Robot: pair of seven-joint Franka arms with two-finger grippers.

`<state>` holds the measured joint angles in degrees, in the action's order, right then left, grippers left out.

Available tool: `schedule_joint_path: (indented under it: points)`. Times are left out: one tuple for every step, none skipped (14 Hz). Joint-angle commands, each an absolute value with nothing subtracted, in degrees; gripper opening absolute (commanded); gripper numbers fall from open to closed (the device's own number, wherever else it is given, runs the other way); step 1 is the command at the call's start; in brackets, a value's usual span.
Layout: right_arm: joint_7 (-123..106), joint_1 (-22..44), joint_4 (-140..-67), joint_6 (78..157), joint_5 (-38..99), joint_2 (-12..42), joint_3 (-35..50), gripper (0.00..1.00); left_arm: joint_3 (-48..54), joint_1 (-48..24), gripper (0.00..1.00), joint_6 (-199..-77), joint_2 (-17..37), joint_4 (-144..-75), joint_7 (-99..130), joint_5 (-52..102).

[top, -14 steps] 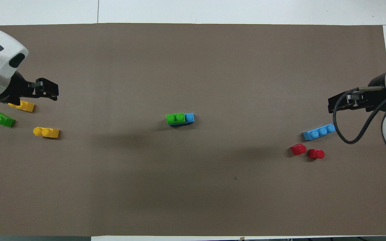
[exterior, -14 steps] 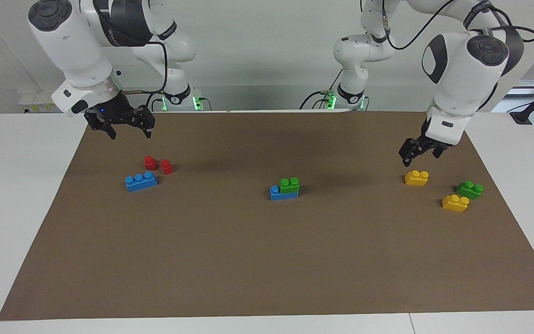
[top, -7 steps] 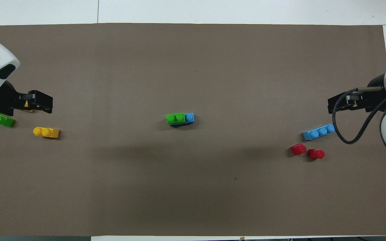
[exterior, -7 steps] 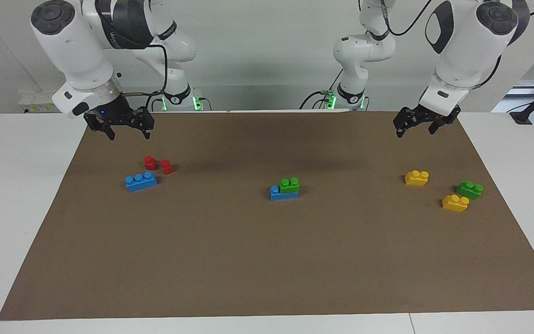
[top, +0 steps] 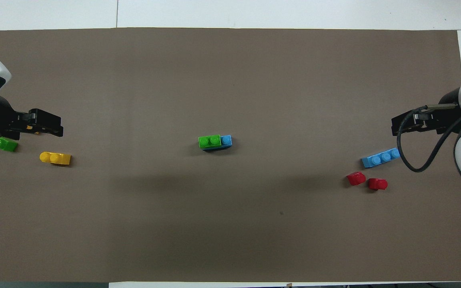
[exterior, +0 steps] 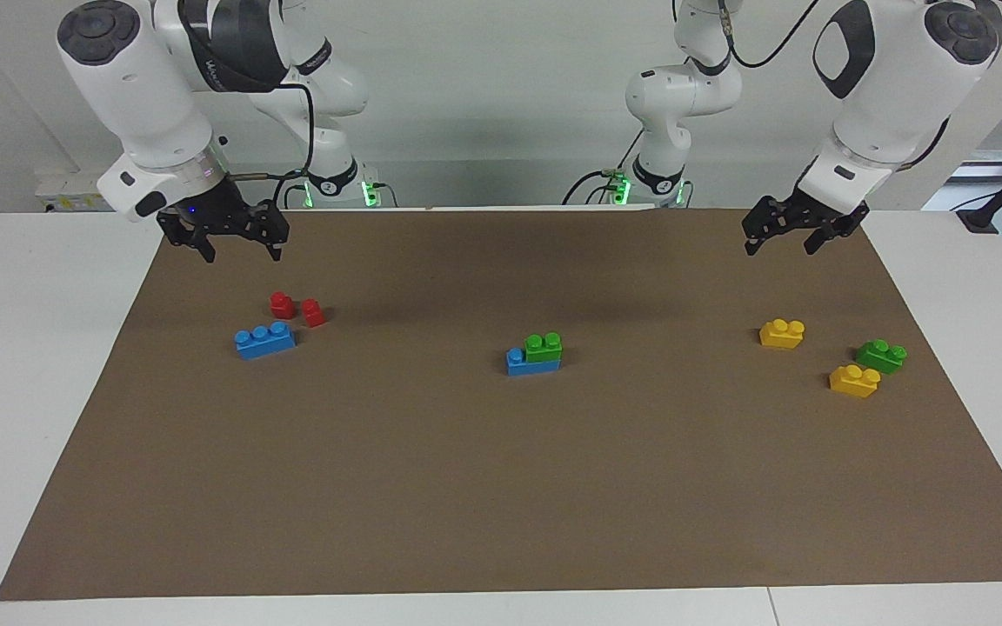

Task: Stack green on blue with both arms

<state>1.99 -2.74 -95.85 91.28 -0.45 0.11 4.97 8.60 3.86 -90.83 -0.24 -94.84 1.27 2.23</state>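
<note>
A green brick (exterior: 544, 347) sits on a blue brick (exterior: 525, 364) at the middle of the mat, covering two studs; one blue stud shows. In the overhead view the green brick (top: 209, 141) and blue brick (top: 226, 140) show too. A second blue brick (exterior: 264, 339) lies toward the right arm's end. A second green brick (exterior: 881, 356) lies toward the left arm's end. My left gripper (exterior: 779, 242) is open, empty, raised over the mat near the yellow bricks. My right gripper (exterior: 243, 248) is open, empty, raised over the mat by the red blocks.
Two red blocks (exterior: 282, 304) (exterior: 313, 312) lie beside the second blue brick, nearer to the robots. Two yellow bricks (exterior: 782, 333) (exterior: 854, 381) lie by the second green brick. All lie on a brown mat (exterior: 501, 487) on a white table.
My left gripper has risen slightly, still well above the mat. The right gripper has barely moved. No brick has moved.
</note>
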Motion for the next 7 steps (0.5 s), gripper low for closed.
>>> schedule_joint_path:
  points:
    - [1.2, -3.4, -96.5, 91.5, -1.7, -0.4, 5.5, 1.0, 8.3, 4.3, 1.0, -91.8, -1.6, -95.5, -0.9, 3.7]
    - [1.2, -3.4, -96.5, 91.4, -1.7, -0.4, 5.5, 1.0, 8.3, 4.3, 1.0, -91.8, -1.6, -95.4, -0.9, 3.6]
    - [1.3, -3.4, -96.4, 91.4, -1.6, -0.4, 5.5, 1.0, 8.3, 4.3, 1.0, -92.2, -1.6, -95.4, -0.9, 3.4]
    - [1.3, -3.4, -96.4, 91.4, -1.6, -0.4, 5.5, 1.0, 8.4, 4.3, 1.0, -92.5, -1.6, -95.4, -0.9, 3.3]
    - [1.3, -3.4, -96.5, 91.4, -1.5, -0.4, 5.5, 1.0, 8.4, 4.2, 1.0, -92.7, -1.6, -95.4, -0.8, 3.3]
    - [1.3, -3.4, -96.5, 91.3, -1.5, -0.4, 5.5, 1.0, 8.5, 4.1, 1.0, -93.0, -1.6, -95.4, -0.7, 3.2]
    - [1.3, -3.4, -96.5, 91.3, -1.5, -0.4, 5.5, 1.0, 8.5, 4.1, 1.0, -93.0, -1.6, -95.4, -0.7, 3.2]
